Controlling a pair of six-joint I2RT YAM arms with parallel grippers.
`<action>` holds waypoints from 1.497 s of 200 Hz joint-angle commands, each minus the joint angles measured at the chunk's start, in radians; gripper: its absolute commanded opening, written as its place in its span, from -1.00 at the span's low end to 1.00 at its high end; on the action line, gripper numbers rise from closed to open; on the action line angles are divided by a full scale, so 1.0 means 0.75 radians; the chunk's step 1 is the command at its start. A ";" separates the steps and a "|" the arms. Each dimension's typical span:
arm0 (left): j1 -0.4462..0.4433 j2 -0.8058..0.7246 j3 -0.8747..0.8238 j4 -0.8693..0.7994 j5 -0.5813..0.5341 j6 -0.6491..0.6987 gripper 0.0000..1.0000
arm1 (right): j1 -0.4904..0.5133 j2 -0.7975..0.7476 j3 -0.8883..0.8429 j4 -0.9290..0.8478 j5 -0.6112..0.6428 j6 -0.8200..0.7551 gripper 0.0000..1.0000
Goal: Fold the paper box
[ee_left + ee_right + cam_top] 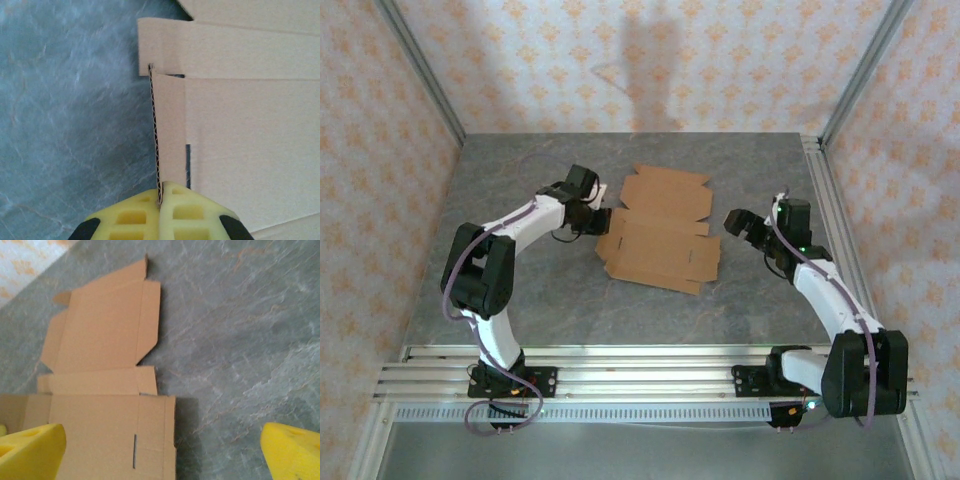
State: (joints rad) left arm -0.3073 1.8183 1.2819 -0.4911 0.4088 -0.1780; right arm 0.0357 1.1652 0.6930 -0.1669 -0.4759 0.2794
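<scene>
Centrally on the grey worktop [520, 290], the paper box [660, 228] is laid out as a mostly flat, creased brown sheet. Its left side flap is raised on edge and is pinched between the closed fingers of the left hand [161, 192]. The right hand [737, 222] is held wide open and empty, just beside the sheet's right edge.

White arms [520, 222] — black joints [480, 272], yellow-fingered tools [160, 202].
</scene>
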 commanded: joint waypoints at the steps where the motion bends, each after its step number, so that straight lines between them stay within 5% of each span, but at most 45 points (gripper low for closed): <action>1: 0.024 0.035 0.059 -0.098 0.012 0.093 -0.94 | 0.021 0.046 0.021 -0.094 -0.010 -0.041 0.99; 55: 0.031 0.000 -0.035 0.084 0.024 -0.124 -0.84 | 0.050 0.121 -0.006 -0.102 0.003 0.038 0.93; 72: 0.031 -0.013 -0.090 0.136 0.024 -0.192 -0.47 | 0.053 0.160 -0.010 -0.079 -0.020 0.048 0.76; 103: 0.031 -0.091 -0.220 0.255 -0.017 -0.301 -0.37 | 0.067 0.261 0.024 -0.065 -0.073 0.044 0.53; 169: 0.029 -0.316 -0.441 0.385 -0.176 -0.452 0.62 | 0.097 0.508 0.155 -0.028 -0.100 0.009 0.13; 222: 0.025 -0.400 -0.537 0.426 -0.236 -0.524 1.00 | 0.139 0.644 0.239 0.048 -0.104 0.053 -0.37; 261: 0.025 -0.419 -0.525 0.385 -0.256 -0.488 1.00 | 0.139 0.728 0.412 -0.173 -0.150 -0.335 -0.92; 299: 0.026 -0.422 -0.466 0.290 -0.250 -0.386 1.00 | 0.139 0.935 0.760 -0.629 -0.361 -0.918 -1.00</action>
State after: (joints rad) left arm -0.2871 1.5337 0.8913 -0.2195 0.2493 -0.5240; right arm 0.1375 1.7851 1.1255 -0.3725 -0.6258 -0.0532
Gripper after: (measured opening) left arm 0.998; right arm 0.049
